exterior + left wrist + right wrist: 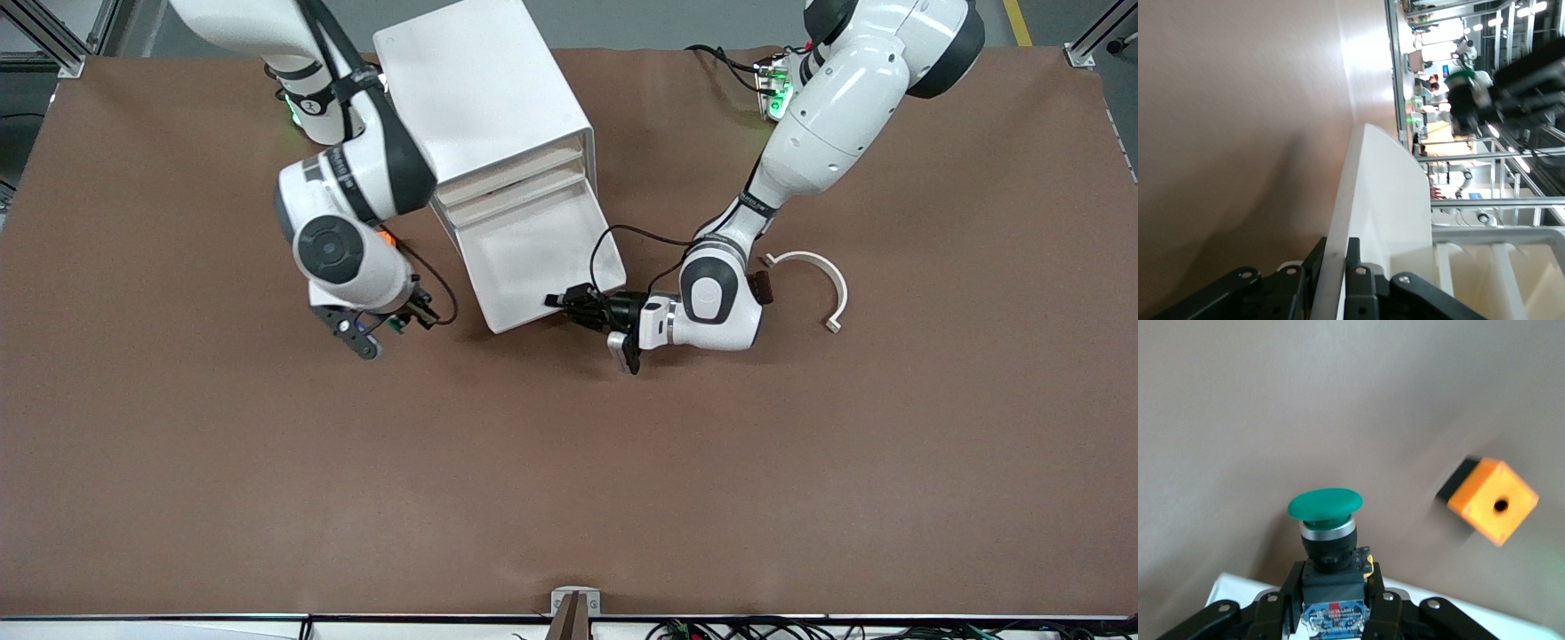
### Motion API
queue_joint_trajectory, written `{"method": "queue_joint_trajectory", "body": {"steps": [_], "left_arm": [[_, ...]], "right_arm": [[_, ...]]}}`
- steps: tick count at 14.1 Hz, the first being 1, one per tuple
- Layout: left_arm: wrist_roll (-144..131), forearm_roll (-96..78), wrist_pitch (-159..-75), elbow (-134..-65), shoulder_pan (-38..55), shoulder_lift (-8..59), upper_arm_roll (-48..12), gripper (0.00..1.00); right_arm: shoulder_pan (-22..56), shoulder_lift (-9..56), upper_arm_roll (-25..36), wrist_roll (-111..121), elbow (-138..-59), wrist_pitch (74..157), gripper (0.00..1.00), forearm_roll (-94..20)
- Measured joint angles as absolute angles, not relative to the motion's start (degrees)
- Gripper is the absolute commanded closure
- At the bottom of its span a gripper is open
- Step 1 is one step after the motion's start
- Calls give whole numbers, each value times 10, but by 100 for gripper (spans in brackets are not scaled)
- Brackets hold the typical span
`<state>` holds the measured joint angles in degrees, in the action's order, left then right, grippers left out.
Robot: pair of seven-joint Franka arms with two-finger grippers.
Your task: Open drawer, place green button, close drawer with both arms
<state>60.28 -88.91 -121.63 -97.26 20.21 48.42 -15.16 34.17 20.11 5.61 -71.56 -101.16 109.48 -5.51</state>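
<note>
The white cabinet (484, 89) has a lower drawer (533, 253) pulled far out, its tray bare. My left gripper (569, 307) is shut on the drawer's front wall; in the left wrist view the black fingers (1355, 263) pinch the thin white wall (1345, 193) from both sides. My right gripper (418, 314) is shut on the button and holds it over the table beside the open drawer, toward the right arm's end. In the right wrist view the button's green cap (1325, 505) sticks out past the gripper (1336, 577), its black body between the fingers.
An orange cube with a hole (1491, 500) lies on the brown table, mostly hidden under the right arm in the front view (384, 236). A white curved clip (822, 280) and a small black part (761, 286) lie beside the left arm's elbow.
</note>
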Motion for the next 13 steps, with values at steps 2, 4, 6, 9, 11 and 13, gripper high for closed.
{"method": "queue_joint_trajectory", "body": {"steps": [2, 4, 6, 9, 11, 13], "left_arm": [[589, -890, -1219, -969, 202, 484, -148, 0], [538, -886, -1220, -964, 202, 484, -146, 0], [463, -834, -1221, -946, 202, 484, -142, 0], [324, -705, -1222, -907, 193, 479, -139, 0], [251, -616, -1222, -885, 180, 469, -139, 0], [198, -549, -1211, -871, 165, 457, -139, 0]], "right_arm": [[378, 201, 56, -787, -1008, 1095, 79, -55], [412, 201, 56, -855, -1007, 1096, 80, -58], [438, 201, 56, -899, -1007, 1104, 81, -83], [449, 202, 56, -908, -1008, 1134, 81, -156], [455, 203, 56, -921, -1009, 1154, 81, -174], [465, 206, 56, -946, -1019, 1191, 80, -178]]}}
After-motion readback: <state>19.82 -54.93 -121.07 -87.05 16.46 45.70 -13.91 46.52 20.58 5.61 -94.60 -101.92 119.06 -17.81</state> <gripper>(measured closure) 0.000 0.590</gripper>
